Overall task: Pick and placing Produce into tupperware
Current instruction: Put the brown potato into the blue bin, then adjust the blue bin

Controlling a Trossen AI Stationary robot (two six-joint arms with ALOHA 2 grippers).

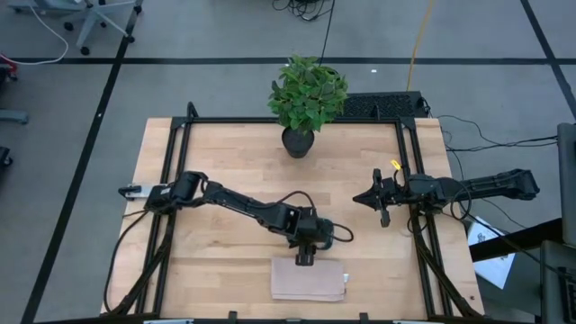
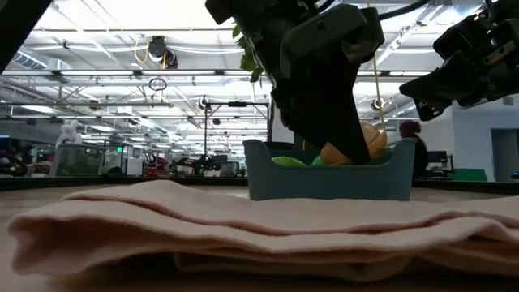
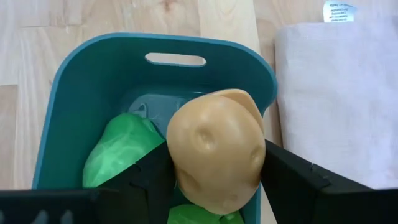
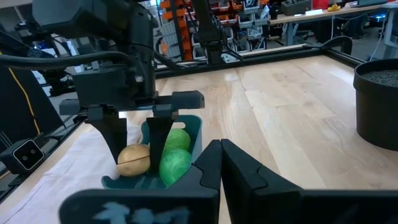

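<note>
The teal tupperware (image 3: 93,50) stands on the table beside the beige cloth (image 3: 348,93). Two green pieces (image 3: 118,152) (image 3: 193,214) lie inside it. My left gripper (image 3: 214,180) hangs over the tupperware, shut on the tan-orange egg-like piece (image 3: 217,149). In the high view the left gripper (image 1: 306,255) hides the container. From the right wrist view I see the tan piece (image 4: 134,160) at rim height next to the green ones (image 4: 174,163). My right gripper (image 1: 360,199) waits, shut, over the table's right side, touching nothing. My left gripper pinches the tan-orange piece across its middle (image 3: 180,168), one finger (image 3: 149,180) on each flank. The fingers come from above, pointing down. The piece sits at the height of the tupperware's rim on the cloth side (image 4: 124,177); whether it rests on anything below, I cannot tell.
A leafy potted plant (image 1: 306,99) stands at the table's far edge. The folded beige cloth (image 1: 309,279) lies at the near edge, just in front of the tupperware. Bare wood (image 1: 225,162) lies left and far of the container. A black frame runs along the table's sides.
</note>
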